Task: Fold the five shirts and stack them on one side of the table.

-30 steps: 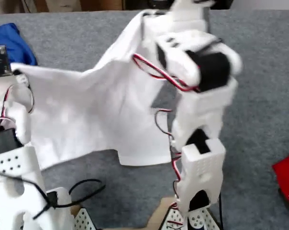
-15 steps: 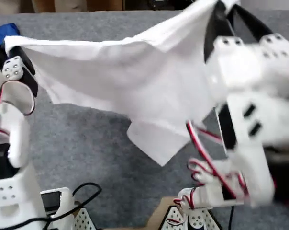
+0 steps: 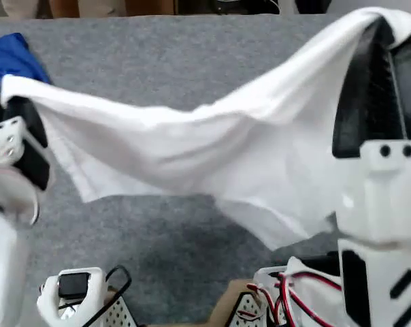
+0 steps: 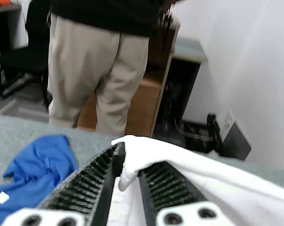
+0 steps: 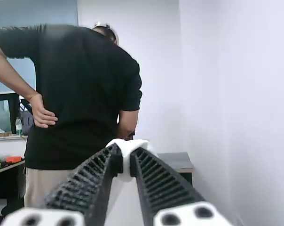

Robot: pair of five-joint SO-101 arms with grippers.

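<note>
- Fingers (image 4: 97, 175) of the left gripper (image 4: 130, 162) are clamped on one corner of the white shirt (image 3: 212, 157) — cloth is pinched tight between them.
- Fingers (image 5: 156, 186) of the right gripper (image 5: 127, 162) are closed on another corner, with cloth bulging out at the tips.
- The white shirt is held stretched between both arms, lifted above the grey table (image 3: 192, 54) — a lower flap is left drooping.
- A blue shirt (image 3: 11, 58) is seen lying at the table's far left.

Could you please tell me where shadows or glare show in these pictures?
High view: the table looks slightly darker beneath the white shirt. Left wrist view: the shirt is brightest, between dark fingers. Right wrist view: evenly lit wall, no glare.
</note>
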